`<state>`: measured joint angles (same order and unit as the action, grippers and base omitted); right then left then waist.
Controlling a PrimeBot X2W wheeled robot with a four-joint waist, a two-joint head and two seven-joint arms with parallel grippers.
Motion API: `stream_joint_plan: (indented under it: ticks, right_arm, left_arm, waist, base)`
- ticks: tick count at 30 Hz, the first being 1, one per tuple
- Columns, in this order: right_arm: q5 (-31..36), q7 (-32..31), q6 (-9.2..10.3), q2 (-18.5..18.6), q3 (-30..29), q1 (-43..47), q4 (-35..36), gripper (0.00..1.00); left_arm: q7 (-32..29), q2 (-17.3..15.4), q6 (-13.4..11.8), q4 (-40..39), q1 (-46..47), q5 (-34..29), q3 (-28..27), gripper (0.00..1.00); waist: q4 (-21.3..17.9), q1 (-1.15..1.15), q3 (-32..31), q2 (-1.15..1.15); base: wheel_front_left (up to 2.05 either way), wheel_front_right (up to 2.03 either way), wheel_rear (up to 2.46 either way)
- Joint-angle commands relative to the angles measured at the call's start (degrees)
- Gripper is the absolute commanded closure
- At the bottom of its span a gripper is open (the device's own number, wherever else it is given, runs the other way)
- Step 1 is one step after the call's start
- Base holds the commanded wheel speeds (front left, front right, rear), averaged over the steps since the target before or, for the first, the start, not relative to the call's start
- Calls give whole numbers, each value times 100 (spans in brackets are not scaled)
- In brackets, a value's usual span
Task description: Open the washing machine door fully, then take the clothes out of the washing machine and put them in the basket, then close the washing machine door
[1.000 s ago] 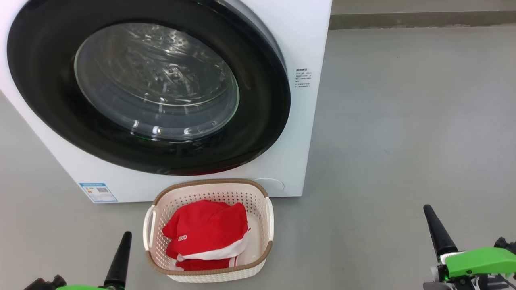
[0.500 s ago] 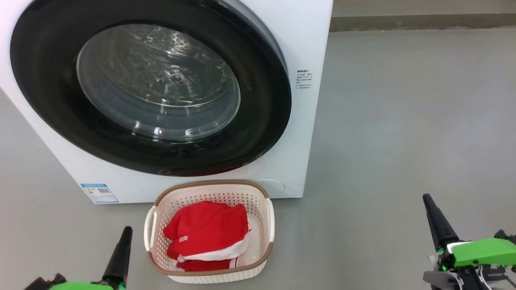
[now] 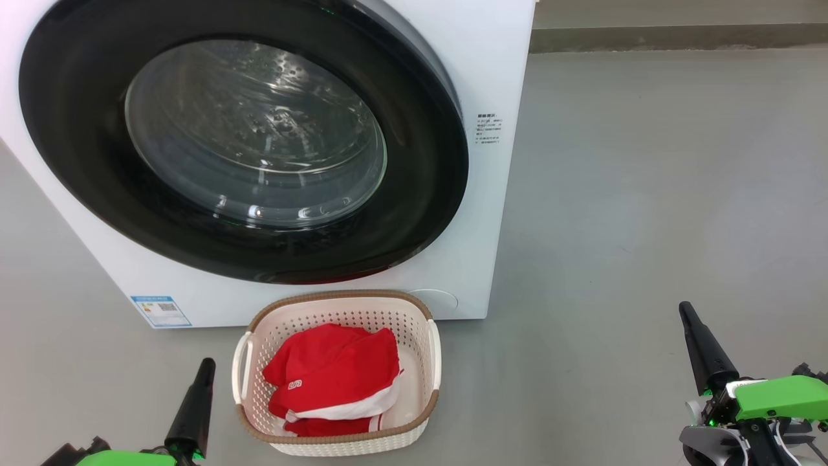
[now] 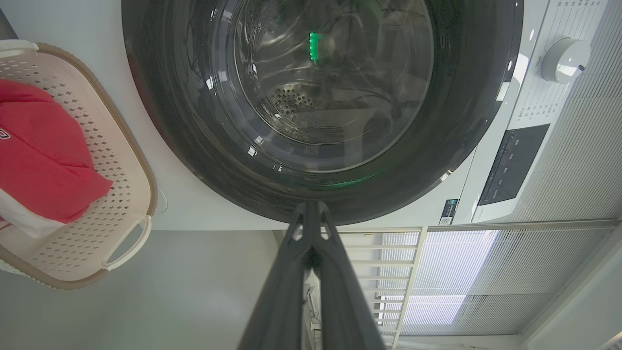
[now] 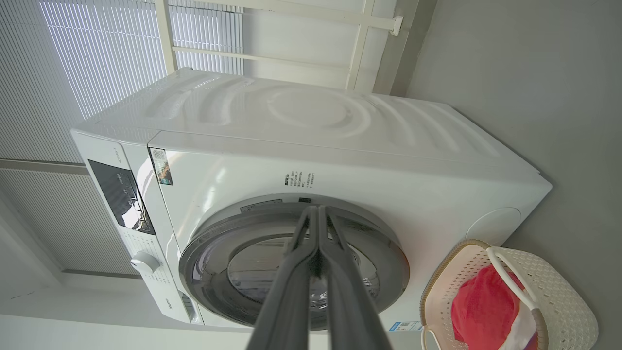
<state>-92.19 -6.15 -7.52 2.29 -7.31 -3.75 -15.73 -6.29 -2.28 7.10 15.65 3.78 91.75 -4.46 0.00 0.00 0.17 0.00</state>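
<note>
Right gripper (image 3: 684, 310) edged forward; it and the edge-cropped left gripper (image 3: 207, 366) are clenched, empty.

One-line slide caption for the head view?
Door shut, red clothes in basket before the washer; left gripper and right gripper at frame bottom, jaws shut.

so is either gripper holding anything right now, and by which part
Nothing is held. The left gripper and right gripper both have their jaws shut on air, apart from the basket, where the clothes lie.
</note>
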Motion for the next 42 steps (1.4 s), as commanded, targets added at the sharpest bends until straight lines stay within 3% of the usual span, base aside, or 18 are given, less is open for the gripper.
stream_joint_plan:
  ticks: [1, 42]
  right_arm:
    - [-2, -29, 3, 67, 85, -242, 171, 100]
    - [3, -34, 3, 63, 79, -243, 171, 100]
  left_arm:
    - [-22, -60, 39, -162, 241, 39, -209, 100]
    - [-20, -60, 39, -162, 240, 41, -207, 100]
  waist:
    - [0, 0, 0, 0]
    - [0, 0, 0, 0]
  base:
    - [0, 0, 0]
    - [0, 0, 0]
